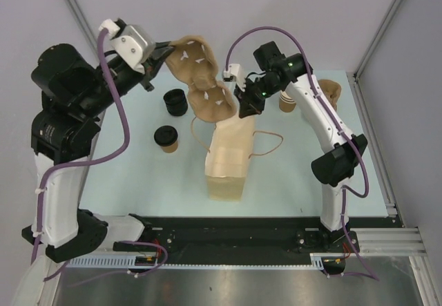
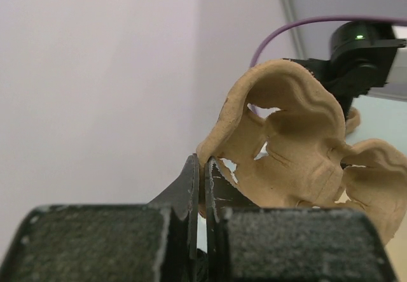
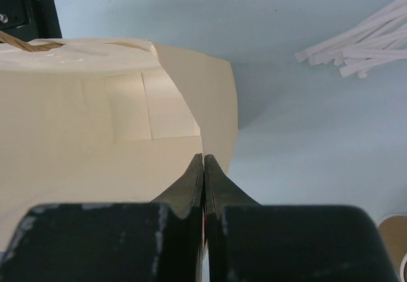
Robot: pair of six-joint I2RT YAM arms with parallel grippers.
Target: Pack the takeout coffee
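Note:
The takeout coffee [image 1: 166, 138], a short tan cup with a black lid, stands on the table left of the paper bag [image 1: 228, 162]. My left gripper [image 1: 164, 49] [image 2: 202, 164] is shut on the rim of a tan moulded-pulp cup carrier [image 1: 204, 78] [image 2: 299, 148], held in the air behind the bag. At the bag's open top, my right gripper [image 1: 244, 109] [image 3: 203, 158] is shut on the edge of the cream paper bag [image 3: 95, 142]. The cup shows in neither wrist view.
A stack of loose black lids [image 1: 175, 101] sits behind the coffee. Stacked lidless tan cups [image 1: 286, 102] and another pulp carrier [image 1: 331, 90] lie at the back right. White stirrers [image 3: 359, 43] lie beyond the bag. The bag's twisted handle [image 1: 268, 144] loops rightward.

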